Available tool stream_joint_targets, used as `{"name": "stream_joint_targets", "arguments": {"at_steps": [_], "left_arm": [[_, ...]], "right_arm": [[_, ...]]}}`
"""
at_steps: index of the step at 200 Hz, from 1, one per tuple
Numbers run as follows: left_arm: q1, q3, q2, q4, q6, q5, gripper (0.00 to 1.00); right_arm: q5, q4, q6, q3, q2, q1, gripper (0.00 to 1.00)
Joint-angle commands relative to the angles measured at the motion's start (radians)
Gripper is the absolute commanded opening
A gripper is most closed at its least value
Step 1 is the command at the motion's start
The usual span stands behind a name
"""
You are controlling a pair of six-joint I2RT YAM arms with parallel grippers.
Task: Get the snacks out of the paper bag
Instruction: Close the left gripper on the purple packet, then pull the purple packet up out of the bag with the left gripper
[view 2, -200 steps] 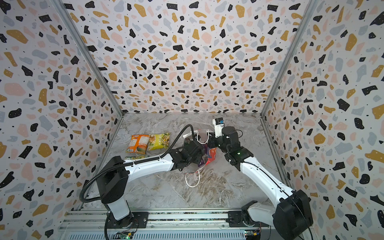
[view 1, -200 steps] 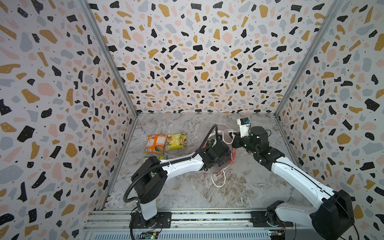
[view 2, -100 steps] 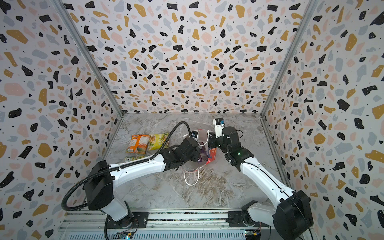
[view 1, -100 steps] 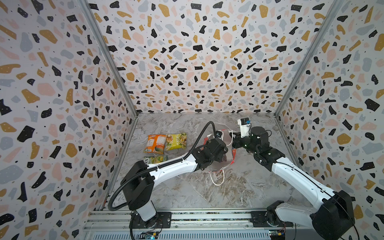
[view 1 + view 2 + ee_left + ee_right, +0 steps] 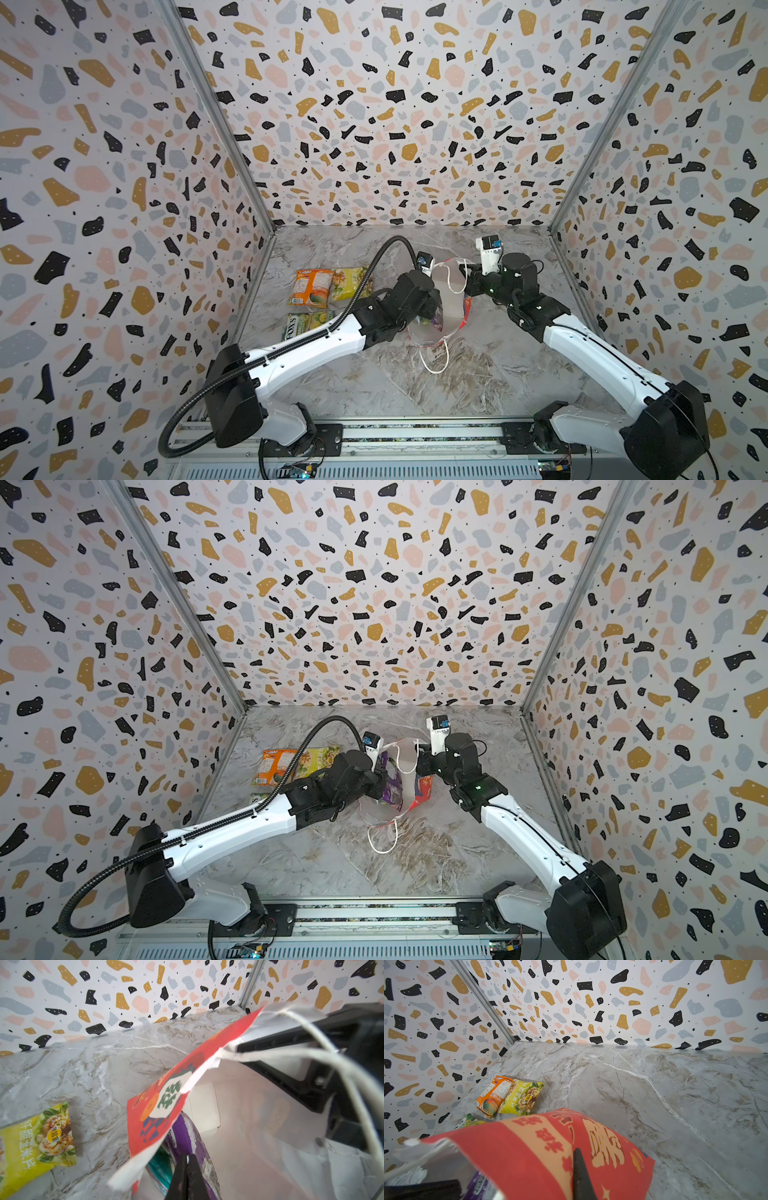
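The right end effector (image 5: pixel 577 1160) grips a wall of the paper bag (image 5: pixel 519 1157), apparently propping its mouth open so the left end effector (image 5: pixel 187 1166), clamped on a purple packet (image 5: pixel 185 1136), can draw it out.

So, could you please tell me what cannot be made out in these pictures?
- Bag contents: in the left wrist view the paper bag's red wall and the left gripper hide everything but a purple packet and a teal packet.
- FOX'S packet: in both top views the left arm covers part of it.
- Grip: in the right wrist view the bag wall hides the right gripper's second finger.
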Motion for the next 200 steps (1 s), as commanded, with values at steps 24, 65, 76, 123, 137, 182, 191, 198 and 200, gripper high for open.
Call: {"name": "stream_joint_targets", "arguments": {"at_steps": [24,65,76,123,137,182,191,198,200], "left_arm": [[0.004,0.023,-0.114,0.035,0.056,0.01,0.0],[0.006,0.016,-0.195,0.045,0.095,0.039,0.0],[0.008,0.017,-0.205,0.034,0.097,0.032,0.0],[0.021,0.052,-0.296,-0.015,0.118,0.011,0.0],[0.034,0.081,-0.318,-0.053,0.138,-0.019,0.0],[0.06,0.175,-0.37,-0.171,0.183,-0.132,0.0],[0.063,0.186,-0.382,-0.186,0.188,-0.159,0.0],[0.064,0.194,-0.391,-0.196,0.192,-0.175,0.0],[0.064,0.194,-0.393,-0.198,0.193,-0.178,0.0]], "right_arm": [[0.002,0.07,0.012,0.019,-0.038,-0.009,0.0],[0.002,0.074,0.014,0.017,-0.04,-0.008,0.0],[0.001,0.074,0.015,0.015,-0.039,-0.009,0.0],[-0.002,0.076,0.016,0.017,-0.04,-0.01,0.0],[-0.002,0.078,0.015,0.016,-0.042,-0.01,0.0],[-0.002,0.076,0.015,0.016,-0.042,-0.011,0.0],[-0.001,0.08,0.017,0.014,-0.042,-0.011,0.0],[-0.004,0.08,0.017,0.011,-0.043,-0.011,0.0],[-0.004,0.08,0.019,0.012,-0.042,-0.011,0.0]]}}
